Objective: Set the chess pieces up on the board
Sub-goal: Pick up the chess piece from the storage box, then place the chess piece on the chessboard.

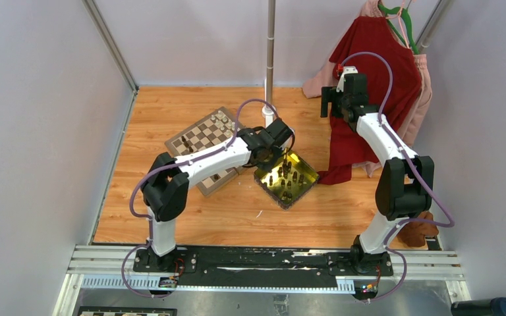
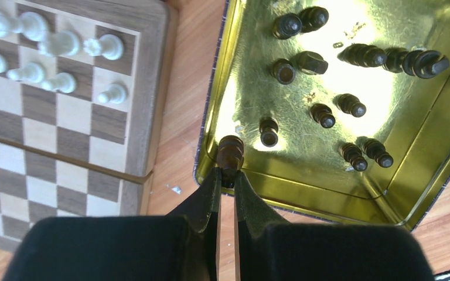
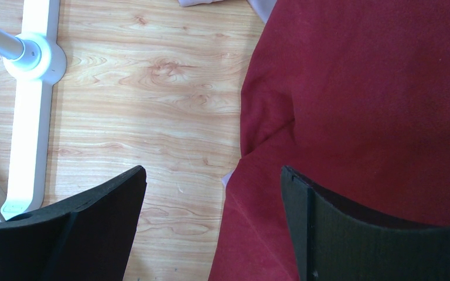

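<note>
Progress check: roughly halfway at best, it would seem. The cream-white pieces [image 2: 64, 44] can be seen lined up in two rows at one end of the board [image 2: 152, 88]. Part of that end is cut off in the left wrist view, so a full count can't be given. The board is laid at an angle toward the far left of the table [image 1: 171, 217], with the shiny yellow tray [image 2: 304, 193] just beside it, nearer the table's middle.

The dark side is where the work is left. About a dozen dark brown pieces [image 2: 322, 114] are scattered across the tray, none of them placed yet. One more dark piece [image 2: 230, 153] is pinched by its top in the left claw [image 2: 225, 178], fingers pressed tight on it, right at the tray wall closest to the board. Whether it is lifted off the tray floor can't be told. A few dark pieces are already standing on the board, visible from the top view.

The right claw [image 3: 212, 175] is spread wide with nothing in it, hanging over the red cloth [image 3: 375, 88] toward the far right corner of the table and well apart from board and tray. The dark pieces look to be a one-at-a-time carry to the board's other end, so plenty is left to be done.
</note>
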Controlling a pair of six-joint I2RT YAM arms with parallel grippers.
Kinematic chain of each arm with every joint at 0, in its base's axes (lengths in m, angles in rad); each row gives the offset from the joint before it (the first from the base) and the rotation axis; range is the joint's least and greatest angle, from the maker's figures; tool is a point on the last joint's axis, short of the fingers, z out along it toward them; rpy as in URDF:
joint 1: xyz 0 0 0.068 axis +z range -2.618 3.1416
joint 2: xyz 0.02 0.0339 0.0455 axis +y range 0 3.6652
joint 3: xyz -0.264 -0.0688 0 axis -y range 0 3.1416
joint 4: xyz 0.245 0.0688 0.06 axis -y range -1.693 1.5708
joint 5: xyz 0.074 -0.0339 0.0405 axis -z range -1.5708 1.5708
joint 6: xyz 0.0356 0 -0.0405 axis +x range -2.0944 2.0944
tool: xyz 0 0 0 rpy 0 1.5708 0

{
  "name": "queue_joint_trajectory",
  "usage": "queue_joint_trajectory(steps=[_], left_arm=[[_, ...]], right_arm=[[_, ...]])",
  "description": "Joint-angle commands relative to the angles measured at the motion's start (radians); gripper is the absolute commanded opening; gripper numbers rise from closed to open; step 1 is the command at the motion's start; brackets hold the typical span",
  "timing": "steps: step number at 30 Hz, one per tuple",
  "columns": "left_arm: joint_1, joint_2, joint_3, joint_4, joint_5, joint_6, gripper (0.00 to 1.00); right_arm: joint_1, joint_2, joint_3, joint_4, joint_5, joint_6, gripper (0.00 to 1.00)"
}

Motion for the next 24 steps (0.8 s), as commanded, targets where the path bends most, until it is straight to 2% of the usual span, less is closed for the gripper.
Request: queue_joint_trajectory(steps=[1,9,15,24], left_arm=[[0.002,-0.067,0.052,-0.055,-0.08,-0.034,0.0],[0.065,-0.118,0.028,-0.105,-0.193,-0.193,0.0],[0.203,-0.183,-0.028,-0.104,-0.212,-0.327,0.0],[0.402,-0.225,-0.073,-0.104,-0.211,-0.427,0.0]], right_arm=[[-0.013,-0.008,-0.005,0.0,-0.01,0.015,0.88],[-0.014,-0.023,-0.01,0.0,-0.046,0.023,0.88],[-0.009,-0.042,-0.015,0.0,-0.055,0.029,0.88],[0.01,-0.048,-0.008,-0.009,-0.058,0.028,0.88]])
